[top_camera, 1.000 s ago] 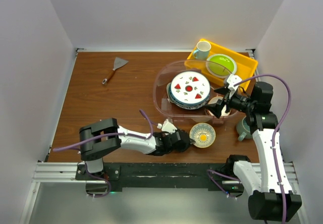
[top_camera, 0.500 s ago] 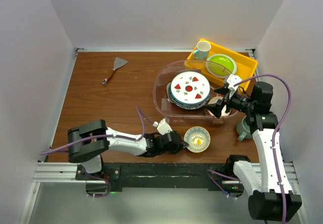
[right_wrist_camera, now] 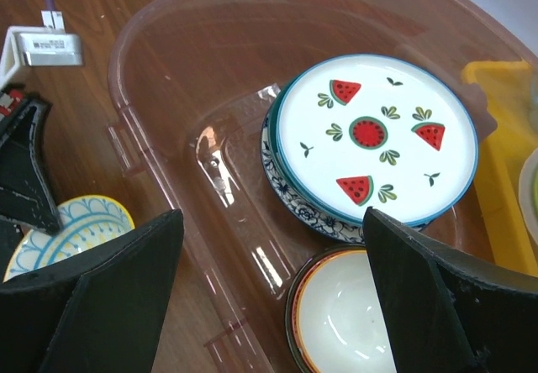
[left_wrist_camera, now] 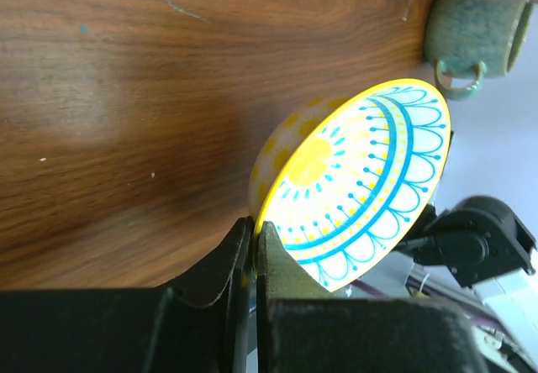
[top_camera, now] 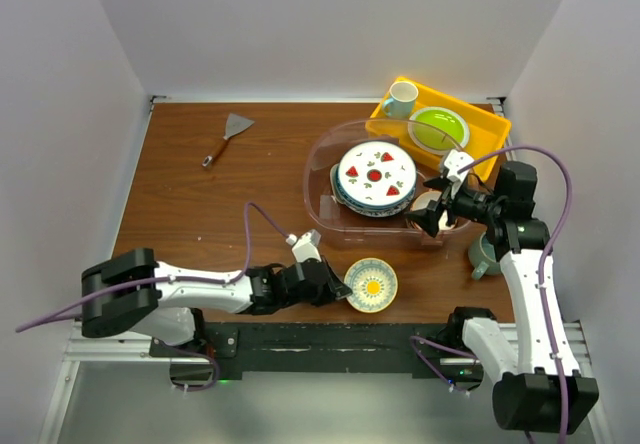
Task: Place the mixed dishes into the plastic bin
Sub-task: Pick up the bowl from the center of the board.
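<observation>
Left gripper [left_wrist_camera: 255,232] pinched the rim of the yellow-and-blue bowl [left_wrist_camera: 361,180], holding it tilted. Right gripper [right_wrist_camera: 269,222] hung spread wide above the plastic bin [right_wrist_camera: 181,62].

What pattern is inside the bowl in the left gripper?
The bowl is white with blue scalloped arcs, yellow centre and rim; clearest in the left wrist view.

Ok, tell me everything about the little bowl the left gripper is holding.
The bowl is small and looks like glazed ceramic: white inside with blue scalloped lines, a yellow centre and rim, yellow-spotted outside. The left gripper pinches its rim, one finger inside, one outside. It faces up near the front edge of the table, outside the plastic bin; whether it touches the wood is unclear.
</observation>
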